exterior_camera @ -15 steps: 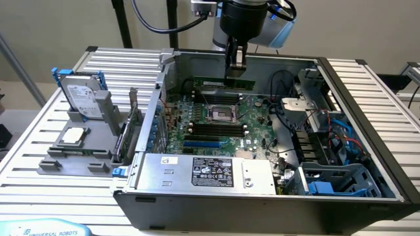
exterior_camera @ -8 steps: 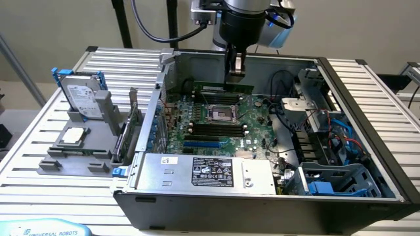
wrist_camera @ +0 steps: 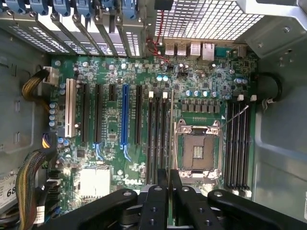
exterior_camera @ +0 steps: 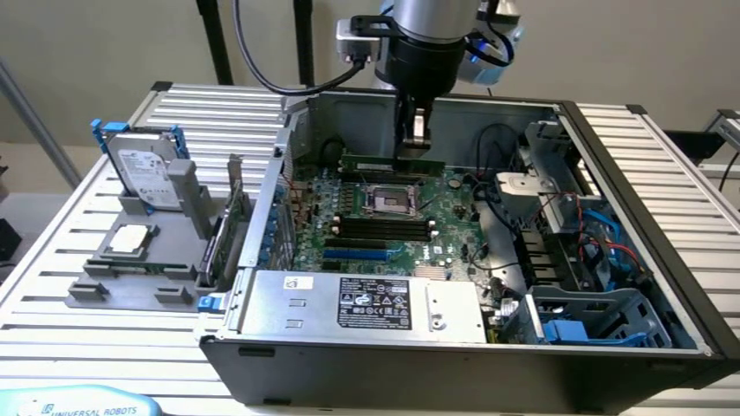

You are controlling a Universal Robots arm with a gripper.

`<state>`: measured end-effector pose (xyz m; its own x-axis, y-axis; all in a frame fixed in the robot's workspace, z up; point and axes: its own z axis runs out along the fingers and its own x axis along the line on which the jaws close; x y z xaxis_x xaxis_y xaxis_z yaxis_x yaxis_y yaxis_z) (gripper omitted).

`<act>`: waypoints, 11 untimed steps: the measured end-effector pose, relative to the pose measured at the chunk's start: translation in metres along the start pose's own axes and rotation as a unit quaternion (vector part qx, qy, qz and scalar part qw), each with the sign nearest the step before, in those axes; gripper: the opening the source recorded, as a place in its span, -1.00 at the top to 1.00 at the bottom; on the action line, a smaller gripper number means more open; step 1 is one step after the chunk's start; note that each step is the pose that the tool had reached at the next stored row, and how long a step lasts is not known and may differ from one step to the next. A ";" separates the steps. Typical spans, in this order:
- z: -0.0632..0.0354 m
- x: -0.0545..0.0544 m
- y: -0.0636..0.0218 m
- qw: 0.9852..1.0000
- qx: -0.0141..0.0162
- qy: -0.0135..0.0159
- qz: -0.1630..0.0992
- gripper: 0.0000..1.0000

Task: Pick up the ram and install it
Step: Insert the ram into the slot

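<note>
The grey power box (exterior_camera: 370,303) sits at the front of the open computer case (exterior_camera: 463,373). Behind it lies the green motherboard (exterior_camera: 449,204). Farther back, the gripper (exterior_camera: 417,149) pinches the ram (exterior_camera: 370,162), held just over the board.

Saw the arm (exterior_camera: 431,35) cut off by the picture's upper edge, high above the CPU socket (exterior_camera: 386,201). Could not see the part of the ram (exterior_camera: 370,163) just behind that socket, pinched there inside the gripper (exterior_camera: 417,154). Could not read the print on the power supply label (exterior_camera: 376,305) on the near side of the socket, nor on the hard drive (exterior_camera: 148,169) well off to the exterior view's left of it. In the wrist view, found the motherboard (wrist_camera: 110,134) beside the socket partly covered by the black gripper links (wrist_camera: 110,206), themselves cut by the frame's edge.
</note>
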<state>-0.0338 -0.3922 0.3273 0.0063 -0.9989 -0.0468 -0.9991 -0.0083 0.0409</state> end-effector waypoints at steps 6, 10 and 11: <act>0.0108 0.006 -0.0004 1.000 0.000 0.000 -0.002 0.73; 0.0178 0.010 -0.0007 1.000 0.000 0.000 -0.003 0.73; 0.0196 0.011 -0.0006 1.000 0.000 0.000 -0.004 0.73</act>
<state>-0.0339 -0.4024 0.3072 0.0135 -0.9988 -0.0469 -0.9990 -0.0154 0.0408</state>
